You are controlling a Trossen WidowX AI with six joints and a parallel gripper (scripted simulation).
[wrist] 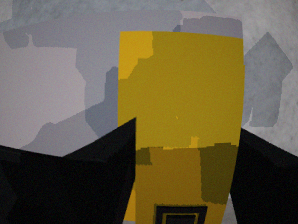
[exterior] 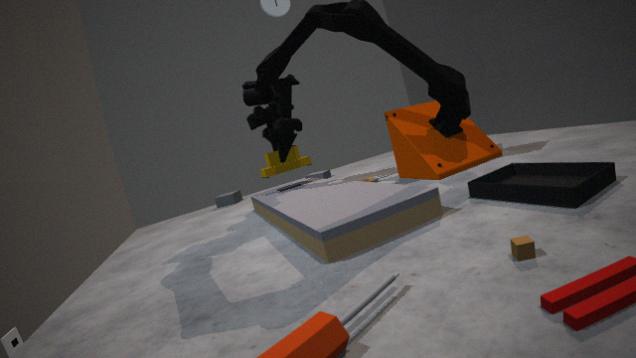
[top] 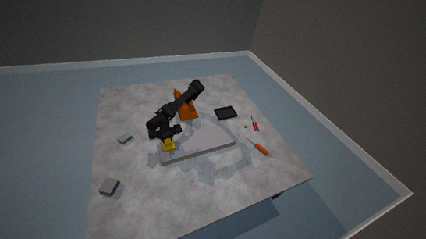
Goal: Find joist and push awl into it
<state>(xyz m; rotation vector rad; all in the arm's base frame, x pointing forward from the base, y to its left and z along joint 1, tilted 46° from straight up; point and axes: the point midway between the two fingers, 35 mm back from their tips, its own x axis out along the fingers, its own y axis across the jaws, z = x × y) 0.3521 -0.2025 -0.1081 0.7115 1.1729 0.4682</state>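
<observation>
My gripper [top: 167, 139] [exterior: 283, 158] [wrist: 181, 127] is shut on the yellow stud finder [top: 168, 145] [exterior: 289, 163] [wrist: 180, 90]. It holds it, flat side down, a little above the left end of the grey floor panel [top: 207, 141] [exterior: 343, 199] [wrist: 40, 80] in the top view. A dark-framed window shows at the stud finder's lower edge in the wrist view; no reading is legible. The awl, with a tan handle [top: 261, 148] [exterior: 310, 338], lies on the table behind the panel. The black tray [top: 226, 113] [exterior: 527, 193] is empty. The joist is hidden.
Red-handled pliers [top: 254, 122] [exterior: 591, 285] and a small wooden cube [top: 245, 126] [exterior: 523, 249] lie between tray and orange-handled screwdriver. Two grey blocks [top: 110, 185] [top: 125, 138] lie left of the panel. The arm stands on an orange wedge [top: 188, 113] [exterior: 422, 149] behind it.
</observation>
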